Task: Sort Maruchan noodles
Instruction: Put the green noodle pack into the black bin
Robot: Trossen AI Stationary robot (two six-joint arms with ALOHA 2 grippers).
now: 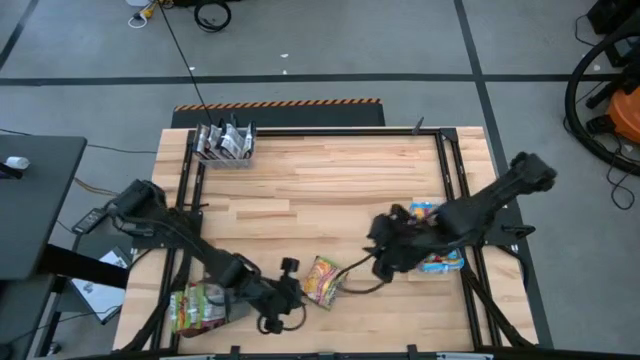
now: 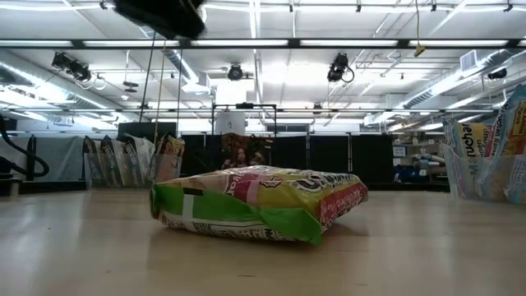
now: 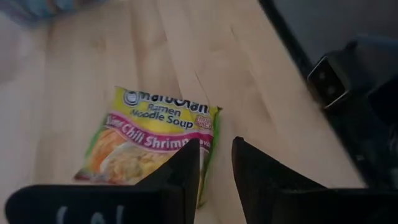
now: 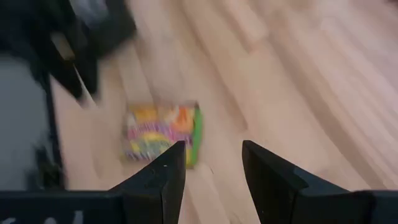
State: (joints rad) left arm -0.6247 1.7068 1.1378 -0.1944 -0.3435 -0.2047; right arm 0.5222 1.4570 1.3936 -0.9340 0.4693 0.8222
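Note:
One Maruchan noodle packet, yellow-green with a pink band, lies flat on the wooden table between my two grippers. It also shows as the packet, the packet and the packet. My left gripper hovers just left of it, fingers a little apart; in its wrist view the gripper stands beside the packet's edge without touching it. My right gripper, open, is to the packet's right; its own view shows the gripper short of the packet.
A clear bin of green-yellow packets sits at the near left. A bin of dark packets stands at the far edge. A bin of blue packets sits at the right, under the right arm. Black rails run along both table sides.

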